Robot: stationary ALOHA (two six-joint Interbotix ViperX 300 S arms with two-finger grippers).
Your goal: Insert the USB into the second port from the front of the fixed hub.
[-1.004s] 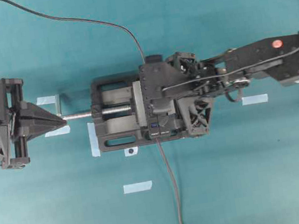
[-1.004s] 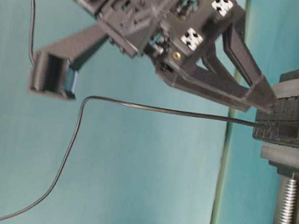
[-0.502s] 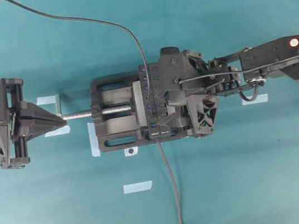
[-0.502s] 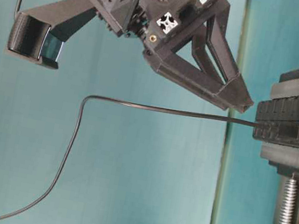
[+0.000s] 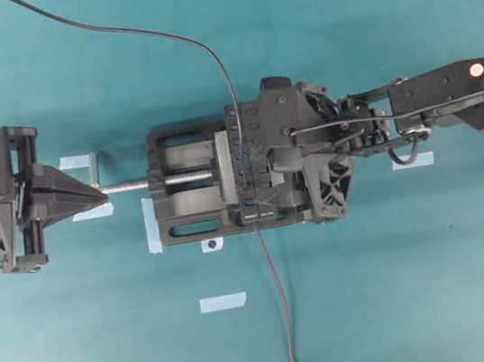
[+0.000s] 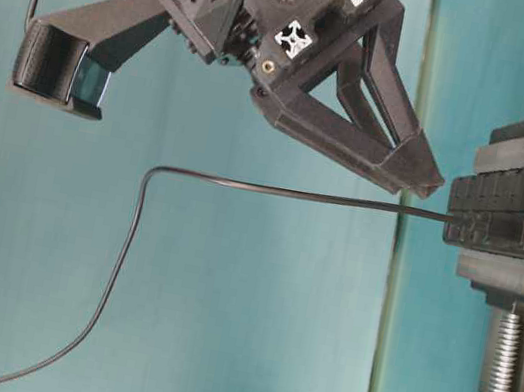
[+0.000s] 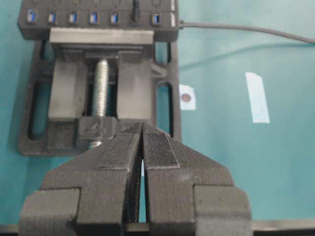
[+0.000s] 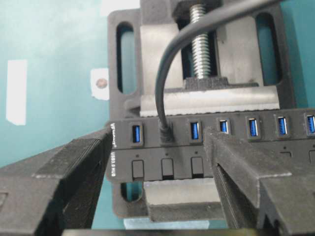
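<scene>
So the USB is already sitting in the fixed hub, second slot in from the end nearest the hub's printed label, with one empty blue port on one side of it and a row of empties on the other. Its thin cable loops straight up out of the plug. The right gripper is spread wide and holding nothing, one finger on each side of the plug and just above the hub. The left gripper is pinched shut on nothing, parked on the screw side of the vise, well away from the hub. My worry: I can't tell from here if the plug is fully seated. If that open hand snags the cable loop while clearing off, it could tug the plug crooked or right back out.
</scene>
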